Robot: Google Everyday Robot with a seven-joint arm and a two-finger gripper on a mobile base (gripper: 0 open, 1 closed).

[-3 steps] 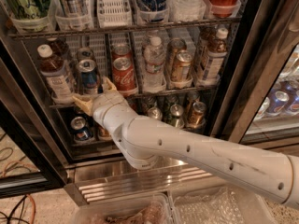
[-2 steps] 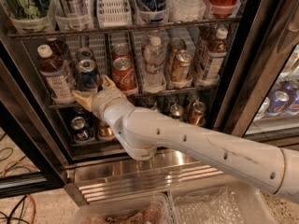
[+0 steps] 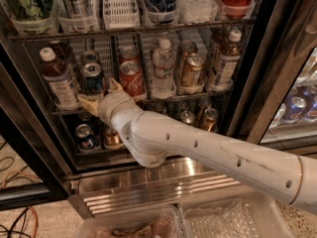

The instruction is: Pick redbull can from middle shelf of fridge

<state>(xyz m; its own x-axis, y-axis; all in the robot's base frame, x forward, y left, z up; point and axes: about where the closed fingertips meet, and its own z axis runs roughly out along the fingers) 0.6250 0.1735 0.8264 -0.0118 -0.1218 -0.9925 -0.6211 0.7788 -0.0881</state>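
The redbull can point(image 3: 92, 78), slim, blue and silver, stands upright at the front of the middle shelf point(image 3: 198, 96), second lane from the left in the fridge point(image 3: 250, 78). My gripper point(image 3: 101, 95) reaches in from the lower right on a white arm and is at the can's base. It is open. One tan finger point(image 3: 87, 103) is low on the can's left, the other finger point(image 3: 115, 86) is on its right, next to the red Coca-Cola can point(image 3: 130, 76). The can's lower part is hidden behind the gripper.
A brown bottle point(image 3: 57, 76) stands left of the can. A water bottle point(image 3: 163, 66), a gold can point(image 3: 191, 69) and another bottle point(image 3: 225, 58) stand to the right. Cans fill the lower shelf point(image 3: 85, 135). The steel base point(image 3: 148, 187) and clear bins point(image 3: 218, 222) lie below.
My gripper has moved a little in towards the redbull can's base. The arm has swung with it. The cans and bottles have not moved.
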